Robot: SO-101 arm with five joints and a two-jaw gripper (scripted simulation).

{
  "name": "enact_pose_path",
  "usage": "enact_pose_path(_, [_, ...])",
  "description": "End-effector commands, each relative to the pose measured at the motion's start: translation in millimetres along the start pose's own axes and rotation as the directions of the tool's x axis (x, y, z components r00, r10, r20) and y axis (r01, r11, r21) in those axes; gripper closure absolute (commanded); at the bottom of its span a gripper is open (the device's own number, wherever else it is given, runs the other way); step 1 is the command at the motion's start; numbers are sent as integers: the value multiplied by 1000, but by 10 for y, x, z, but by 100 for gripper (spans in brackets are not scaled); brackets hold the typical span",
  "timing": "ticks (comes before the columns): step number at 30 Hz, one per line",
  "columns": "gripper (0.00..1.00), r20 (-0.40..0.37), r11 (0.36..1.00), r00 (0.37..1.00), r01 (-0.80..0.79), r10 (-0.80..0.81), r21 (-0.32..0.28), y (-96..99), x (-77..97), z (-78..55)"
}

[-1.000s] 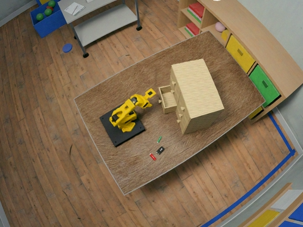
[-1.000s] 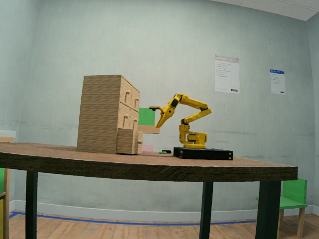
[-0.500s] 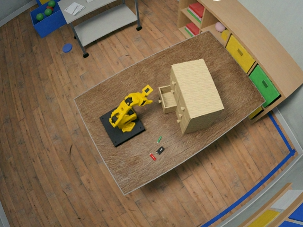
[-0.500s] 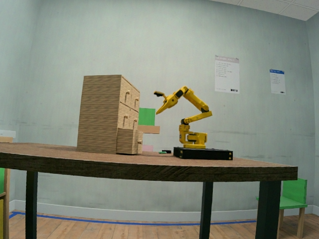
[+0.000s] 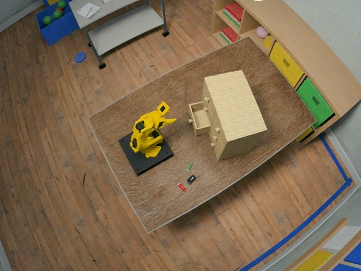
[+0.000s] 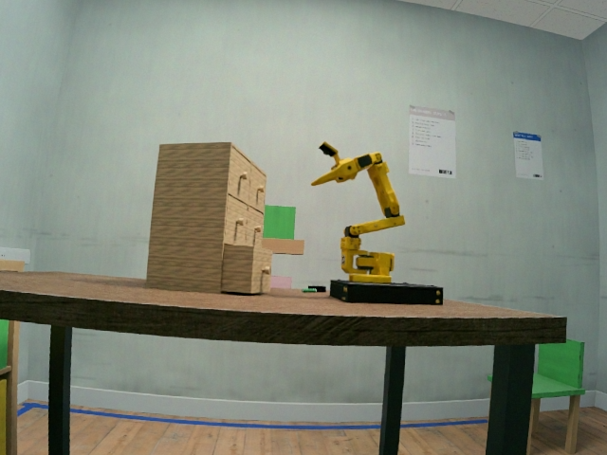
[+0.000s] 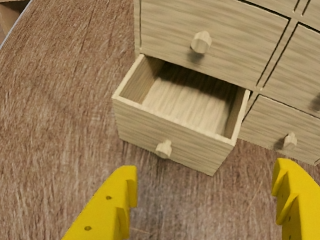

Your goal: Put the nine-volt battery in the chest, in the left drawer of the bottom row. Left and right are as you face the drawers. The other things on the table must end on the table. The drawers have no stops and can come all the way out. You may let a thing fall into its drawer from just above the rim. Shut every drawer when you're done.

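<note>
The chest (image 5: 233, 105) (image 6: 189, 215) (image 7: 215, 30) stands on the table. Its bottom-row left drawer (image 5: 201, 117) (image 6: 238, 269) (image 7: 175, 127) is pulled out and looks empty in the wrist view; the other drawers in view look shut. The black nine-volt battery (image 5: 190, 179) (image 6: 317, 287) lies flat on the table, between a green cell (image 5: 189, 166) (image 6: 308, 290) and a red cell (image 5: 181, 187). My gripper (image 5: 175, 119) (image 6: 313, 183) (image 7: 205, 182) is open and empty, raised in the air in front of the pulled-out drawer, clear of its knob.
The arm's black base (image 5: 138, 163) (image 6: 387, 292) stands at the table's near side, facing the chest. The three small things lie off to the side of the base, near the table's long edge (image 5: 189, 212). A shelf unit (image 5: 308, 58) stands beyond the table behind the chest.
</note>
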State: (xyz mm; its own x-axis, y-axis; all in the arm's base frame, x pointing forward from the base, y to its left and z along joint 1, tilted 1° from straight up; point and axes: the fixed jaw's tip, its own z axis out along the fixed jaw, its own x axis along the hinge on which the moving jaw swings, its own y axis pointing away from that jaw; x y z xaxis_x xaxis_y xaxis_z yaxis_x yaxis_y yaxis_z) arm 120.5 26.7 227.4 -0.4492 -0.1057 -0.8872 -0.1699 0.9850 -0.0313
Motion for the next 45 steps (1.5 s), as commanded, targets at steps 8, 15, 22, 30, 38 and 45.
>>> enact_pose_path(8, [70, -6, 1000, 1000, -9, 9, 6, -10, -4, -12])
enact_pose_path(15, [70, -3, 979, 995, -98, 100, 179, -250, 9, -21])
enact_pose_path(22, [70, 21, 907, 979, -196, 203, 373, -520, 51, -84])
enact_pose_path(30, [70, 58, 807, 957, -271, 284, 524, -733, 108, -180])
enact_pose_path(38, [70, 127, 627, 918, -353, 376, 695, -975, 212, -362])
enact_pose_path(45, [70, 181, 492, 888, -392, 422, 778, -1095, 289, -503])
